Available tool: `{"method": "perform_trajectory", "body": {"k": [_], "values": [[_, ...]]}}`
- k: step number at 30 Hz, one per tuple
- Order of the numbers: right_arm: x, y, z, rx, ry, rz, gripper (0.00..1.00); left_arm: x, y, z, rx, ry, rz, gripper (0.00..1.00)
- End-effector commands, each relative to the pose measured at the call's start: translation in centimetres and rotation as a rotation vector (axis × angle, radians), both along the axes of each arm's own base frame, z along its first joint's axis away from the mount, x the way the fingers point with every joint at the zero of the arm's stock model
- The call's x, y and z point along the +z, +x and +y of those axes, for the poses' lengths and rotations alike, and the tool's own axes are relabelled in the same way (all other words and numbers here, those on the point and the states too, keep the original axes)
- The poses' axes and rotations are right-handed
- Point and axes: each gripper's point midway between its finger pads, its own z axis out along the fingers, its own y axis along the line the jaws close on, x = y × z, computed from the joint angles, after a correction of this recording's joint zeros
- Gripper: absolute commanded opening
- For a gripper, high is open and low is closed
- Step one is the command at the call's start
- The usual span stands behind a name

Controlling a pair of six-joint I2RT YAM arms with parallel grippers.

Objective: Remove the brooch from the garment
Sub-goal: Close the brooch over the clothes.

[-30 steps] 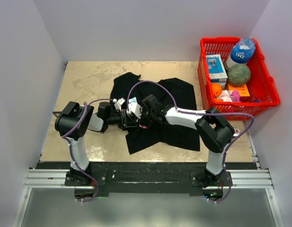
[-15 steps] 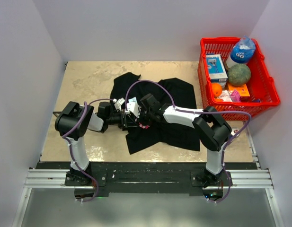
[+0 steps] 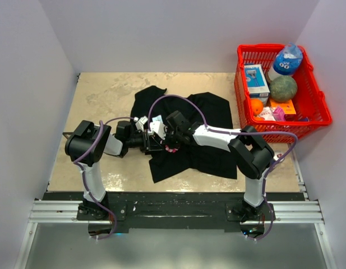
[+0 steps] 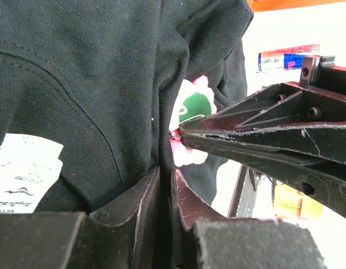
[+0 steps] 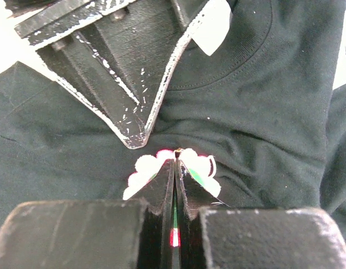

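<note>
From above, the black garment (image 3: 209,117) lay spread on the bench (image 3: 100,95). In the left wrist view, the left gripper (image 4: 165,174) had its jaws narrowed onto a fold of fabric. In the right wrist view, the right gripper (image 5: 176,162) had its jaws clamped on the brooch (image 5: 143,164), which sat against the shirt.

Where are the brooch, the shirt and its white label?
brooch (image 5: 202,168): right wrist view, pale petal on its right side.
shirt (image 3: 217,112): top external view, bare fabric of its right part.
label (image 4: 24,168): left wrist view, middle of the white patch.
</note>
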Motion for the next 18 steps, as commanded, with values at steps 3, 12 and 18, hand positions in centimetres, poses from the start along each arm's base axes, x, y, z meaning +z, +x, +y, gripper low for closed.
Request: {"method": "perform_trajectory", "body": {"k": [3, 12, 18], "values": [[0.7, 0.9, -1.2, -0.067, -0.02, -0.033, 0.03, -4.8, -2.3, 1.3, 0.039, 0.151, 0.127, 0.22], [1.9, 0.8, -1.7, -0.079, -0.005, -0.035, 0.23, -4.8, -2.3, 1.3, 0.037, 0.15, 0.125, 0.22], [6.5, 0.2, -2.6, -0.023, 0.106, -0.026, 0.39, -4.4, -2.3, 1.3, 0.034, 0.14, 0.113, 0.23]]}}
